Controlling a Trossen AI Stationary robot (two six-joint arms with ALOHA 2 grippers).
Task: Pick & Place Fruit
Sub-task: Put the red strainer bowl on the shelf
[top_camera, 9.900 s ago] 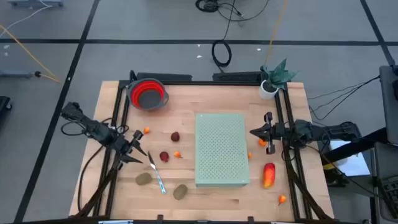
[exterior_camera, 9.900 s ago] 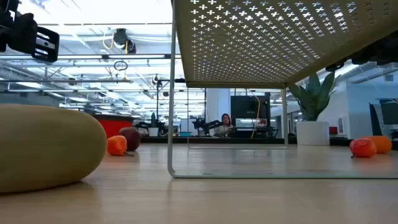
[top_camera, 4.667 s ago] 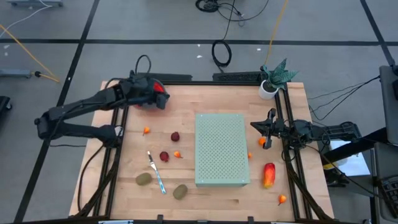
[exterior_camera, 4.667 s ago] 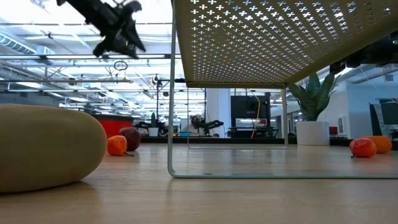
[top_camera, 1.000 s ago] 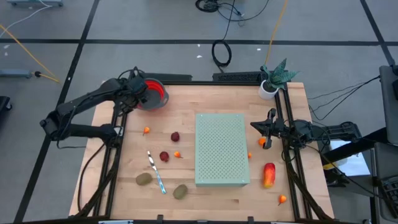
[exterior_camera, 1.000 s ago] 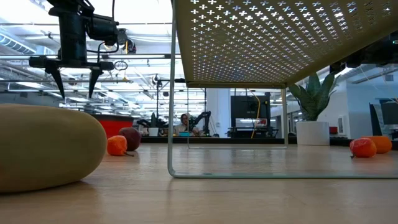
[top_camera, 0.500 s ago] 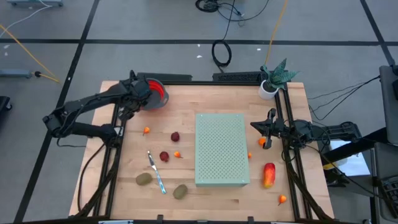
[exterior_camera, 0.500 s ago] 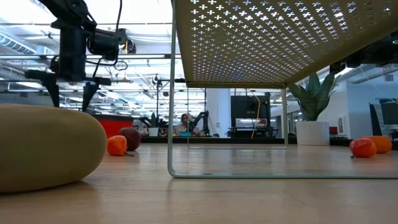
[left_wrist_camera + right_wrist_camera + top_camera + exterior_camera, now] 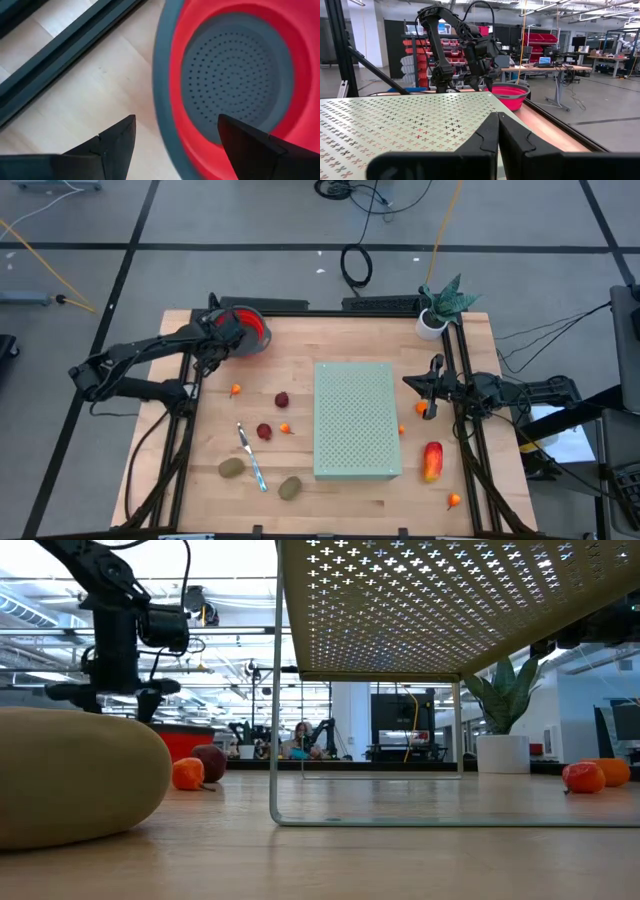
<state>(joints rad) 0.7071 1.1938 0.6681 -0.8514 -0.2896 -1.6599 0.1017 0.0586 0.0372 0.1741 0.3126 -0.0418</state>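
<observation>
The red bowl with a grey rim (image 9: pixel 252 330) stands at the table's far left corner. My left gripper (image 9: pixel 222 338) hangs over its left rim, pointing down and open. In the left wrist view (image 9: pixel 176 120) one finger stands outside the grey rim (image 9: pixel 161 75) and the other over the bowl's inside. The fruit lies loose on the table: a red-orange piece (image 9: pixel 432 461), two brown-green ovals (image 9: pixel 232 468) (image 9: pixel 290 487), two dark red balls (image 9: pixel 282 399) (image 9: pixel 264 432) and small orange balls (image 9: pixel 236 390) (image 9: pixel 286 428). My right gripper (image 9: pixel 425 394) waits shut at the right edge.
A pale green perforated stand (image 9: pixel 356 420) fills the table's middle. A thin knife with a light-blue handle (image 9: pixel 250 455) lies near the left ovals. A potted plant (image 9: pixel 438 310) stands at the far right corner. More small orange balls lie at the right (image 9: pixel 453 501) (image 9: pixel 402 430).
My left gripper has come down toward the bowl's left rim and has turned a long way round, its fingers staying apart. Neither the bowl nor the fruit has moved.
</observation>
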